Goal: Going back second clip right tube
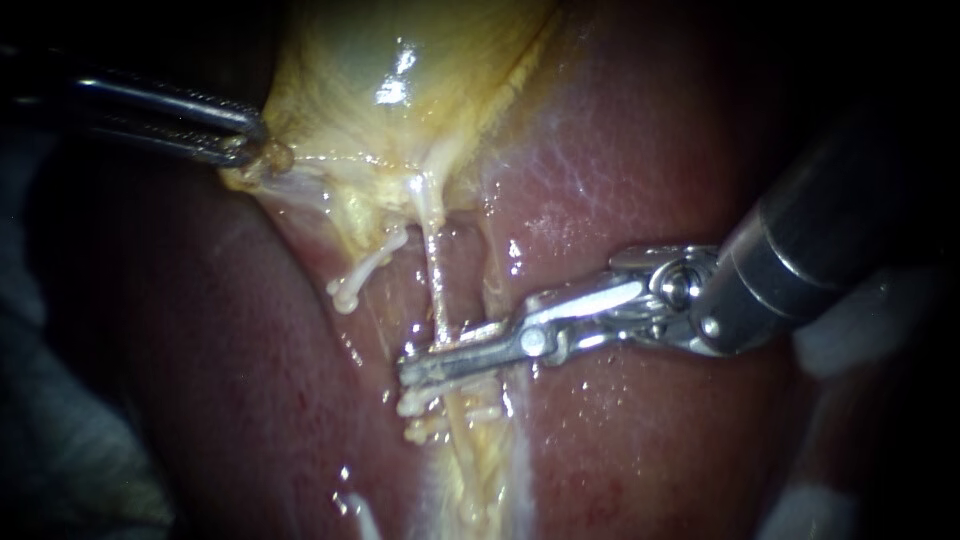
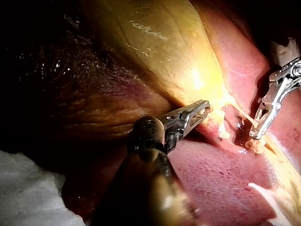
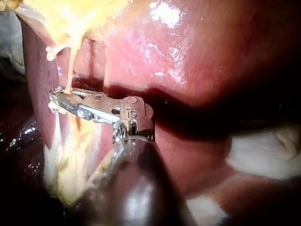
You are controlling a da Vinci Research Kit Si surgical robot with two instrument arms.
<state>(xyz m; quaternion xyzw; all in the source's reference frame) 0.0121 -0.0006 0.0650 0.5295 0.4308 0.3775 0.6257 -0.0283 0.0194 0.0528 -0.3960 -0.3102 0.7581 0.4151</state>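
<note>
Right tube [image 1: 437, 290] inside narrowly parted end effector of right instrument [image 1: 412, 368], clips [image 1: 420, 404] beside, left instrument [image 1: 252, 148] clamping gallbladder [image 1: 400, 60]

Right instrument [image 1: 408, 371] across the right tube [image 1: 437, 285], gallbladder [image 1: 400, 90] above, liver [image 1: 640, 200] beneath

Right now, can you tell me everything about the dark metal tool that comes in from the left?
My left instrument is a long, thin, dark metal shaft ending in two small, slim jaws. It comes in from the left, lying almost level. In the left wrist view a round hinge joins the shaft to the silvery jaws. The jaws are shut on the yellowish edge of the gallbladder, pinching a small bunch of it. Nothing else touches it.
</note>
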